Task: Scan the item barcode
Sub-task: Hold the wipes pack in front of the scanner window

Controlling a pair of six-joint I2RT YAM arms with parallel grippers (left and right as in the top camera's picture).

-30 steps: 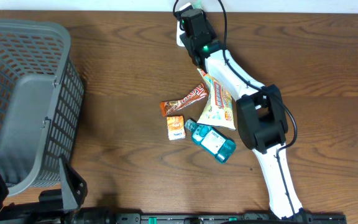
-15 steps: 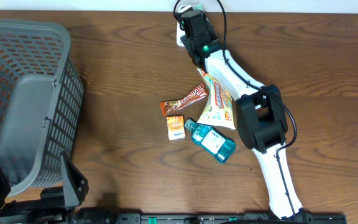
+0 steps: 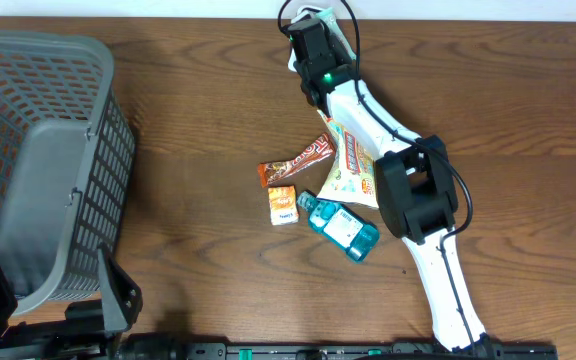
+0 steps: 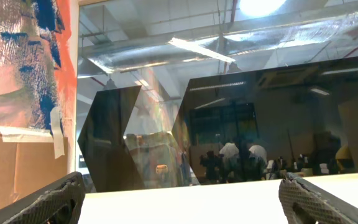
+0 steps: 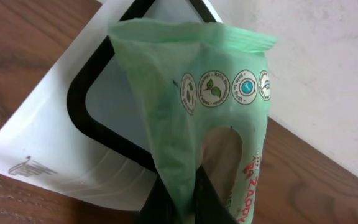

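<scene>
– Grey plastic at the near left corner, what is it?
– It is a grey basket (image 3: 28, 150). It lies along the left edge of the wooden table (image 3: 198, 100). At its near end is the left gripper (image 4: 182, 202). Its two fingers (image 4: 48, 202) stand wide apart, and its camera looks up at dark windows.
– And in the middle of the table?
– A small group of goods. Nearest is a blue mouthwash bottle (image 3: 343, 228), lying on its side, with a small orange box (image 3: 283, 204) just beside its cap. Behind them lie a brown chocolate bar (image 3: 298, 160) and a yellow-white snack bag (image 3: 353, 170). The right arm passes over that bag.
– Where is the item for scanning?
– At the far edge. The right gripper (image 5: 179, 202) is closed on a green packet (image 5: 210, 112) and holds it by the lower part, in front of the scanner (image 5: 48, 143), a white plate with a black-framed window. The packet covers part of the window. I cannot tell if it touches the glass.
</scene>
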